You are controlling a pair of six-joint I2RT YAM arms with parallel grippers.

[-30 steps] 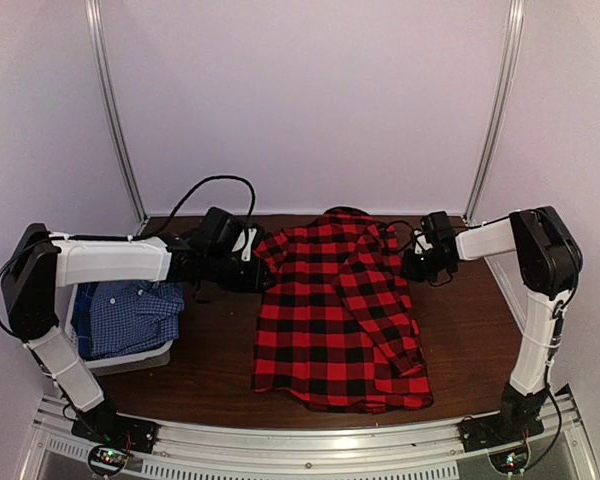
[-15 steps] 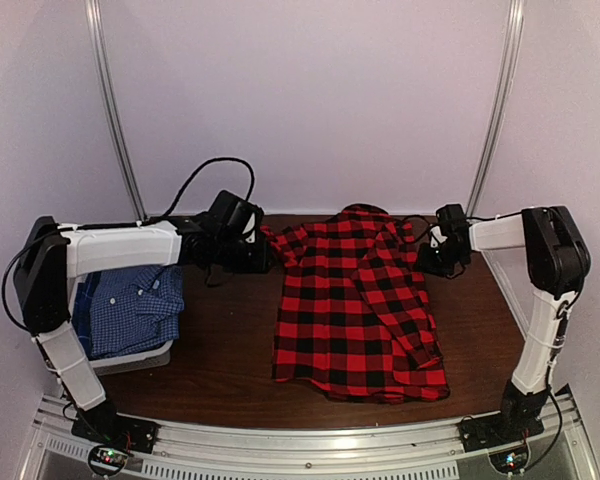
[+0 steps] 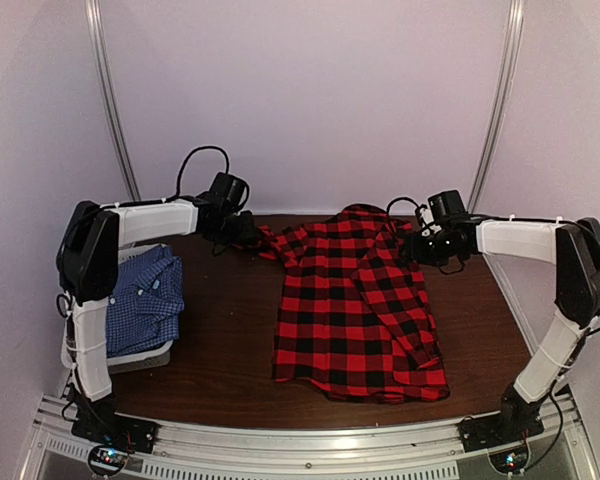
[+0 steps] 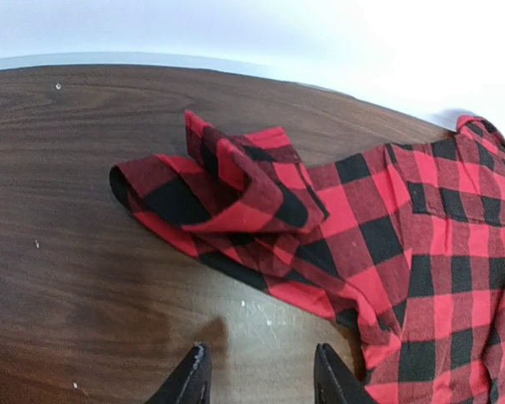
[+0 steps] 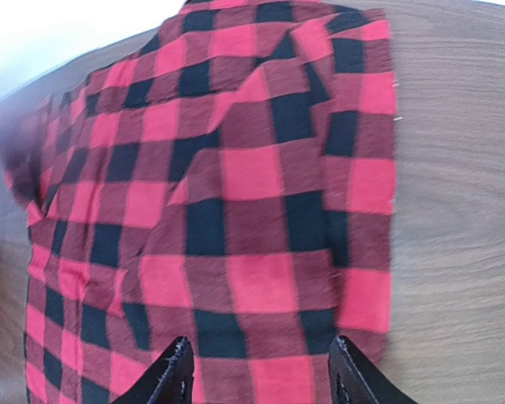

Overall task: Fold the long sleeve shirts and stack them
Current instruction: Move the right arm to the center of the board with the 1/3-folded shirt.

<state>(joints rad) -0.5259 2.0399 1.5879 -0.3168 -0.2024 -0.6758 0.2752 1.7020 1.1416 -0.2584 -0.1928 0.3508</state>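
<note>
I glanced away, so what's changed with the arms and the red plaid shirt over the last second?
The right arm slid the red plaid shirt a little to the right, then let go: the left gripper and right gripper now stand open, lifted off its shoulders. One sleeve lies bunched by the left gripper. The blue check shirt stayed in the basket.

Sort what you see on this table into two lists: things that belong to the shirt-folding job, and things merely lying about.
Belongs to the job:
red-and-black buffalo plaid cloth shirt
blue-and-white fine-check cloth shirt

Merely there:
pale grey plastic basket
dark brown wooden table
</note>
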